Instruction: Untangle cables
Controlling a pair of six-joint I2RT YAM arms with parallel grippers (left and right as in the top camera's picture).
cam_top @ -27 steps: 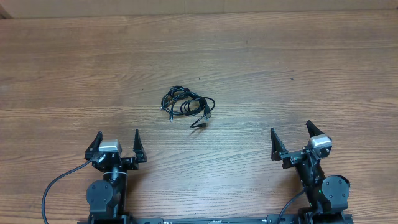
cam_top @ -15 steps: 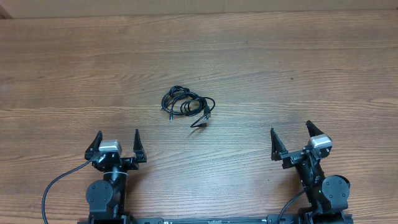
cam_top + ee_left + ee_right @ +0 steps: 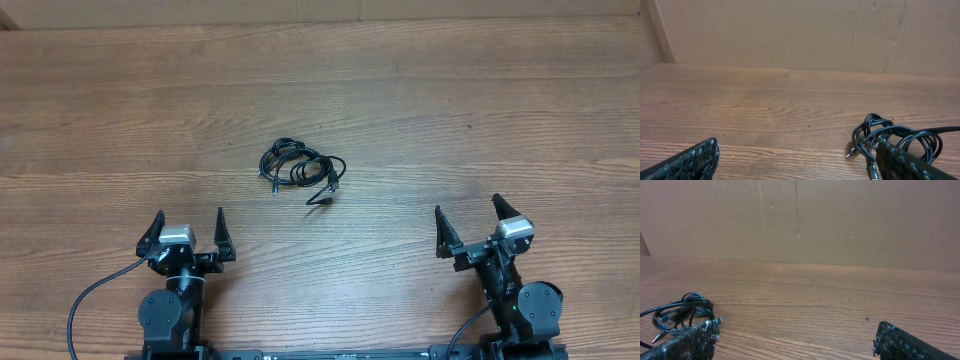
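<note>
We find the cables (image 3: 303,173) lying as one small black knot on the wooden table (image 3: 450,90), a little left of centre and well apart from both arms. The bundle is a handful of overlapping loops. A short end with a plug (image 3: 331,186) sticks out on its right side, toward the near edge (we cannot count the separate cords from above). Nothing touches it.

The left gripper (image 3: 189,214) sits near the front edge on the left. Its two dark fingers (image 3: 153,230) are spread wide in a V with nothing between them, so we call it released. The right gripper (image 3: 466,204) sits near the front edge on the right, likewise spread and empty. Both point toward the far side of the table.

From the left wrist camera, we see the bundle ahead and to the right, partly hidden behind the right-hand finger (image 3: 910,162), with a thin plug tip (image 3: 850,154) resting on the wood. From the right wrist camera the same knot shows at the far left, just beyond the left-hand finger (image 3: 690,342). A plain cardboard wall (image 3: 840,220) closes the far side of the table in both wrist views. A thicker black lead (image 3: 85,300) curves out from the left gripper.
</note>
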